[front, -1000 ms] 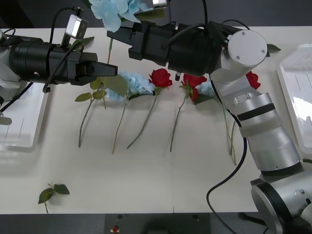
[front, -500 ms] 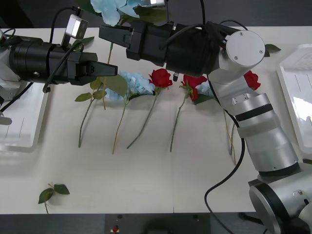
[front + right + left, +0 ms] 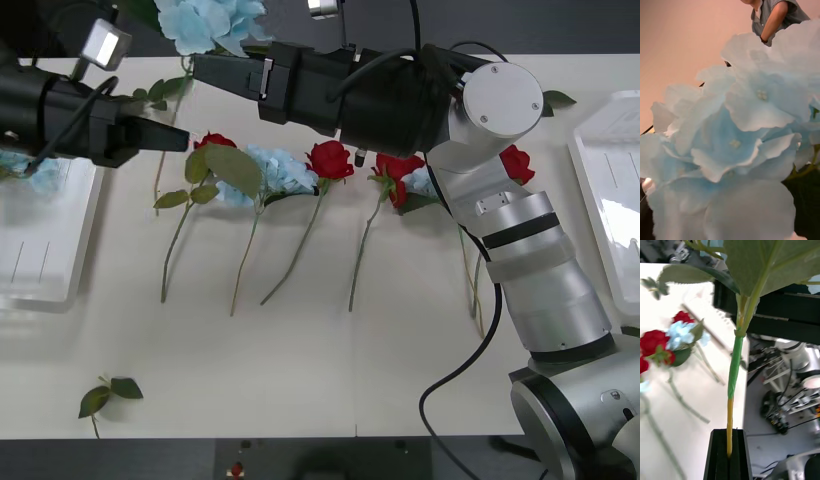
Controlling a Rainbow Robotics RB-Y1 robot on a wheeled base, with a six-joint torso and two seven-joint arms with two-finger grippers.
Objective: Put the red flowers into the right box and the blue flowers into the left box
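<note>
Nearest us a loose leaf sprig (image 3: 108, 392) lies by the table's (image 3: 330, 370) front edge. Mid-table we see a row lying with stems toward us: red flowers (image 3: 330, 160) and blue flowers (image 3: 275, 170) mixed, heads side by side, more of them partly under the right arm. The left box (image 3: 45, 250) sits at the table's left edge with a bit of blue bloom at its far end; the right box (image 3: 610, 200) is at the right edge, nothing visible in the part we see. Left gripper (image 3: 178, 140) is above the table just past the left box's far corner; the left wrist view has its black fingers (image 3: 720, 457) pinched together on the stem (image 3: 733, 367) of the held blue flower (image 3: 210, 20), whose head is up over the far edge. Right gripper (image 3: 205, 70) reaches across just beside that head, and its camera sees the petals (image 3: 737, 142) close up; its fingers stand open, though we can't tell how wide.
</note>
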